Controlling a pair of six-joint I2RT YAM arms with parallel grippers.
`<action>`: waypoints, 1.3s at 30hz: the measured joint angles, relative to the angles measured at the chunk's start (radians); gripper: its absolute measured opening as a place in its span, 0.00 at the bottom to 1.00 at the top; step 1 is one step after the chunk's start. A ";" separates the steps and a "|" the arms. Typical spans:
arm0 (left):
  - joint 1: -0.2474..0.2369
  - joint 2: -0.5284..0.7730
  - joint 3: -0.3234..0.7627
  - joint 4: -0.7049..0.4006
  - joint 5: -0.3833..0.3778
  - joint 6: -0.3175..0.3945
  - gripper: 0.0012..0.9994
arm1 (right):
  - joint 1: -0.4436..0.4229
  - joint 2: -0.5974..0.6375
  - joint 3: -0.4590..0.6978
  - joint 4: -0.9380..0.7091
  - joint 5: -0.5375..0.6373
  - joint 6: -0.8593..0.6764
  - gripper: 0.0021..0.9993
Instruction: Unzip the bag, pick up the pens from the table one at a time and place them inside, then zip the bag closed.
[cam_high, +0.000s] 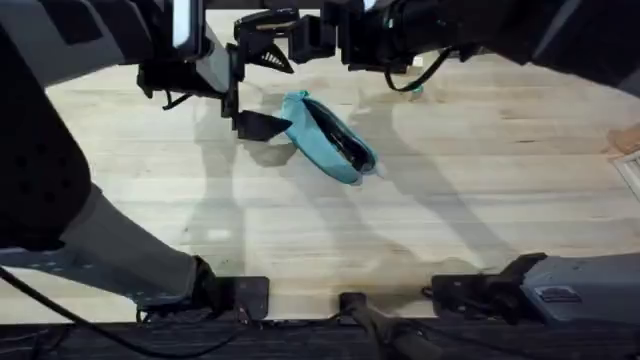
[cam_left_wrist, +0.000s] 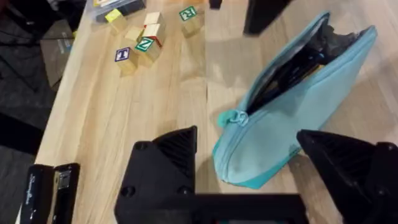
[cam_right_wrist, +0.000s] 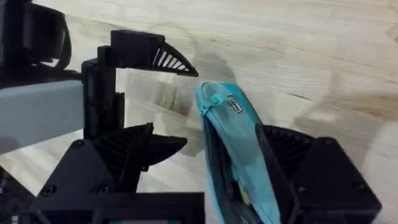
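The teal bag (cam_high: 325, 135) lies on the table (cam_high: 480, 200) near the centre, its zipper open along the top and the inside dark. My left gripper (cam_high: 255, 90) is open, and the bag's near end with the teal zipper tab (cam_left_wrist: 231, 117) sits between its fingers (cam_left_wrist: 165, 168). My right gripper (cam_right_wrist: 208, 149) hangs over the bag (cam_right_wrist: 236, 155), open, one finger (cam_right_wrist: 311, 174) on each side of it. The pens are out of view; I cannot tell what the dark shapes in the bag's opening (cam_left_wrist: 292, 65) are.
Several wooden letter blocks (cam_left_wrist: 146, 43) lie beyond the bag's end, beside a container (cam_left_wrist: 118, 6) at the table edge. A black stapler (cam_left_wrist: 46, 186) sits at the table's edge. The right half of the table is mostly bare wood.
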 joint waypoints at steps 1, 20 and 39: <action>-0.005 0.000 0.000 0.000 -0.007 0.000 0.99 | 0.000 0.006 0.000 0.002 0.000 0.000 1.00; 0.073 0.000 0.000 -0.004 -0.037 -0.001 0.99 | 0.000 0.095 0.000 0.015 0.004 0.056 1.00; 0.072 0.000 0.000 -0.003 -0.040 -0.001 0.99 | 0.000 0.251 0.000 0.101 -0.029 0.367 1.00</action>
